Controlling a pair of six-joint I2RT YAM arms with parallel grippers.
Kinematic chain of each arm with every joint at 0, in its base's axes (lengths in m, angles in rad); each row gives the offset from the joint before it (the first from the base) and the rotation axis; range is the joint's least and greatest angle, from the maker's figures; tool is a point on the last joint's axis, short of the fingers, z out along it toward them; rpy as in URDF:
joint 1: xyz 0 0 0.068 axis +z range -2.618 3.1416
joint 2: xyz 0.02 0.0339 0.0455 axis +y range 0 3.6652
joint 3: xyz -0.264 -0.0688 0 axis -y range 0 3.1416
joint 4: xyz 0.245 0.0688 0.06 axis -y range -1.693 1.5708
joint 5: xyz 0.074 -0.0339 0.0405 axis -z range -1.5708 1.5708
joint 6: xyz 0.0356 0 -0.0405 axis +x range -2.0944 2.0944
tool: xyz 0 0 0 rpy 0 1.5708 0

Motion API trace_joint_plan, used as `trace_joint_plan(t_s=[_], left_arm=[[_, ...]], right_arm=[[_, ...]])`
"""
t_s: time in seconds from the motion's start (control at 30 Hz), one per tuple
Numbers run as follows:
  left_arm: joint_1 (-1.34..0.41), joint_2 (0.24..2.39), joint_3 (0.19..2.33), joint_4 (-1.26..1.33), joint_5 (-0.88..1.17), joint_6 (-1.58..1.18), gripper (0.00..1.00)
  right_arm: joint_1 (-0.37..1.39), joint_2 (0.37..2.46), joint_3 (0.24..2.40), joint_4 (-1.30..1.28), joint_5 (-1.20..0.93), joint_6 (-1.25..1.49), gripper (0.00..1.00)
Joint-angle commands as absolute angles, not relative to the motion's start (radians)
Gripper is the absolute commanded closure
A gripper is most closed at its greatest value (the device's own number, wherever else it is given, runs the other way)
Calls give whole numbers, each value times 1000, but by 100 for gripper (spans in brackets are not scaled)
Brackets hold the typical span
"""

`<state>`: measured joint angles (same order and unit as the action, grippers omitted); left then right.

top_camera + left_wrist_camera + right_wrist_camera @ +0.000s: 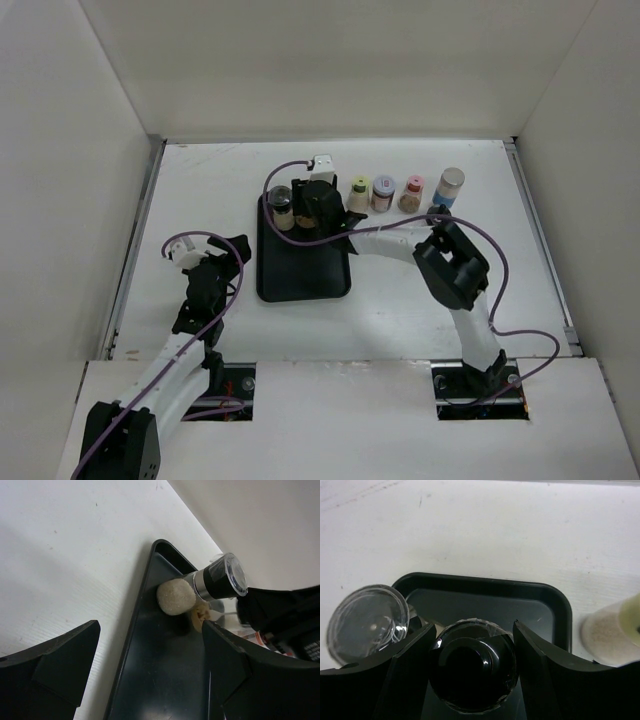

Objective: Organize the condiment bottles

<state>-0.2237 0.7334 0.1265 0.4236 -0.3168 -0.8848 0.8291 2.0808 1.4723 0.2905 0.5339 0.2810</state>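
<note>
A black tray (300, 275) lies mid-table. A dark-capped jar (281, 206) stands in its far left corner. My right gripper (318, 205) is over the tray's far end, shut on a second dark-capped jar (472, 672); its fingers (535, 660) press both sides of the cap. The first jar's clear-topped cap (366, 622) is just left of it. Right of the tray stand the yellow-capped (359, 190), purple-capped (384, 190), pink-capped (411, 192) and taller silver-capped blue-labelled (450, 187) jars in a row. My left gripper (228, 252) is open and empty, left of the tray.
The left wrist view looks along the tray (150, 660) at the corner jar (220, 577), with my left gripper (150, 675) wide open. White walls enclose the table on three sides. The yellow-capped jar (615, 635) stands close to the tray's right rim.
</note>
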Motion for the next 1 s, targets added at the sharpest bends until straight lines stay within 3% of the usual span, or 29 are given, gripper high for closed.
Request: trace_joint_plan(t_s=[0.0, 0.17, 0.33, 0.4, 0.5, 0.6, 0.8, 0.83, 0.9, 0.97], left_arm=[[-225, 715, 129, 474, -319, -871, 17], [-225, 729, 130, 480, -311, -874, 17], [-226, 742, 132, 482, -310, -874, 17], [-231, 733, 130, 482, -319, -870, 17], [-225, 738, 129, 479, -321, -871, 17], [-232, 732, 130, 482, -322, -870, 17], [-237, 747, 137, 483, -321, -870, 17], [-238, 746, 135, 485, -322, -870, 17], [-235, 744, 133, 480, -316, -873, 17], [-234, 729, 133, 476, -307, -874, 17]], right_arm=[[829, 2114, 1597, 316, 522, 270, 52], [832, 2201, 1690, 279, 522, 272, 48], [835, 2253, 1770, 268, 522, 275, 32], [835, 2234, 1763, 259, 526, 270, 20], [835, 2169, 1700, 271, 522, 275, 7], [834, 2027, 1564, 282, 520, 285, 0], [820, 1723, 1254, 362, 517, 276, 3], [811, 1659, 1191, 370, 528, 279, 8], [780, 1544, 1065, 391, 552, 285, 28], [725, 1452, 961, 393, 574, 307, 36]])
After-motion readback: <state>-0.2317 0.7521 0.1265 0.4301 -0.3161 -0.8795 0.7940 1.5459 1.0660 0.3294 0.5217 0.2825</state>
